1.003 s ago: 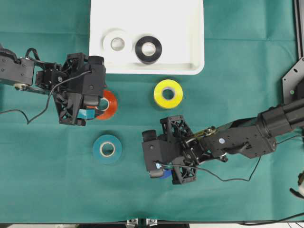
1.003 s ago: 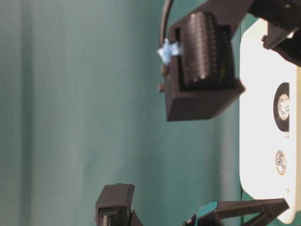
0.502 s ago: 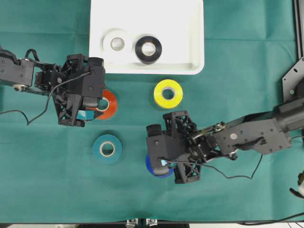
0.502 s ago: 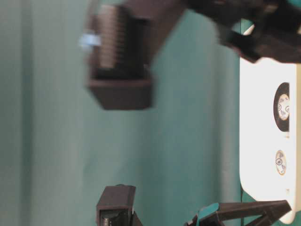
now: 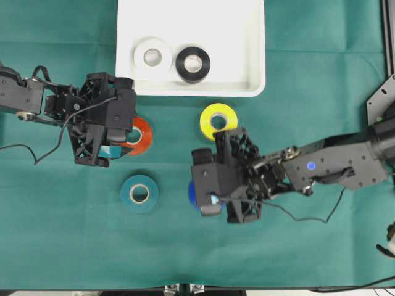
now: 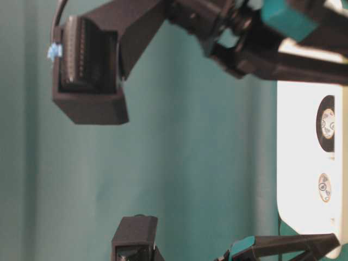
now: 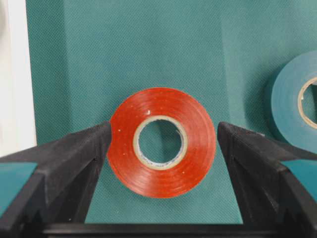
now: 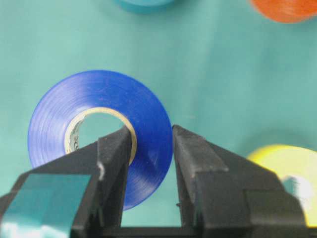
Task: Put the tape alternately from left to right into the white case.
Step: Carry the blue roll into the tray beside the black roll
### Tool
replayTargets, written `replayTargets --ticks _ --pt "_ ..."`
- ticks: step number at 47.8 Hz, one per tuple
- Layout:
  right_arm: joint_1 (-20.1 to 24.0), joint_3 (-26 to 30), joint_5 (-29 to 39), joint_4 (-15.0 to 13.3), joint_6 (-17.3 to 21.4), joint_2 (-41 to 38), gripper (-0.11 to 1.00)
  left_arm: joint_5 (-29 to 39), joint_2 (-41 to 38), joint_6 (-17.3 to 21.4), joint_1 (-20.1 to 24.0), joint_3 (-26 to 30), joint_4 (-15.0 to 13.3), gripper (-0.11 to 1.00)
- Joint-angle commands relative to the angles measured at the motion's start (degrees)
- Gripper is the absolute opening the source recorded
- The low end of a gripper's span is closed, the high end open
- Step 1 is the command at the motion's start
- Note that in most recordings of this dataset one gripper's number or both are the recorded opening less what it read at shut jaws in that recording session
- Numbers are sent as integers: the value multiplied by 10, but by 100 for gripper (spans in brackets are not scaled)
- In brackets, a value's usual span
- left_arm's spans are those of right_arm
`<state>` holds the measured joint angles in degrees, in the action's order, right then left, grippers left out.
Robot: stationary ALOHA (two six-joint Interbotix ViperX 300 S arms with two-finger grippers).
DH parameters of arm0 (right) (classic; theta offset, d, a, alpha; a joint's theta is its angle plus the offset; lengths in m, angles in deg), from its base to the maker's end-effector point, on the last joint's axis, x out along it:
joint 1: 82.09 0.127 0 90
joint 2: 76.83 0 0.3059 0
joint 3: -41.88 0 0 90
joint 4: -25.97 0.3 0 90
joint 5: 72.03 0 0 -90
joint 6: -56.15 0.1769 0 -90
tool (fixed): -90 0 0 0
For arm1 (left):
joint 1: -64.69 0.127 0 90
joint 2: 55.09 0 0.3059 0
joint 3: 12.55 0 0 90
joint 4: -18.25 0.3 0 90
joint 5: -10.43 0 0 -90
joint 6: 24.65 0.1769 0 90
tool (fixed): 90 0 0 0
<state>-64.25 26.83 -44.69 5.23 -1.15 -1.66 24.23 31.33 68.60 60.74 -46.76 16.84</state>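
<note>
Your right gripper [image 8: 148,163] has the blue roll [image 8: 99,134] pinched through its wall, one finger inside the pale core and one on the outer face, jaws drawn tight on it; a second ago that roll was almost hidden beneath the gripper low on the cloth, and now, in the overhead view, it has come up and toward the yellow roll [image 5: 218,121], so the lift looks made and the carry begun; judge the hold as fair but thin, since only one side of the ring is caught and it could swing. Your left gripper [image 7: 161,148] has not stirred over that second; its fingers stand wide, one just beside each flank of the red-orange roll [image 7: 162,142], gripping nothing, the roll flat on the green cloth [image 5: 308,74] below the near rim of the white case [image 5: 247,61]. The case holds the white roll [image 5: 152,57] and the black roll [image 5: 192,64] side by side; the teal roll [image 5: 139,193] and the yellow one wait on the cloth; so two are in, one is in hand, three remain, and the space right of the black roll seems the place for the blue.
</note>
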Motion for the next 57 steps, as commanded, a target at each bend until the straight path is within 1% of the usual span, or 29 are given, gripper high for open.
replayTargets --ticks 1,10,20,25,31,43,57 --pt "-15 16 18 -19 0 29 25 -4 10 0 -4 4 -1 82" --pt "-49 15 44 -40 -1 47 25 -4 10 0 -9 2 -1 82" --pt "-89 7 65 -59 -4 62 25 -4 10 -10 -11 2 -1 82" --pt "-115 -2 71 -73 -4 72 25 -4 9 -11 -12 2 -1 82" --pt "-147 -13 72 -82 -4 83 25 -4 10 -11 -13 2 -2 82" --pt "-219 -37 66 -83 -6 94 25 -4 10 -11 -14 2 -1 82" --pt "-273 -67 18 -83 -6 93 25 -4 9 -11 -15 2 -2 82"
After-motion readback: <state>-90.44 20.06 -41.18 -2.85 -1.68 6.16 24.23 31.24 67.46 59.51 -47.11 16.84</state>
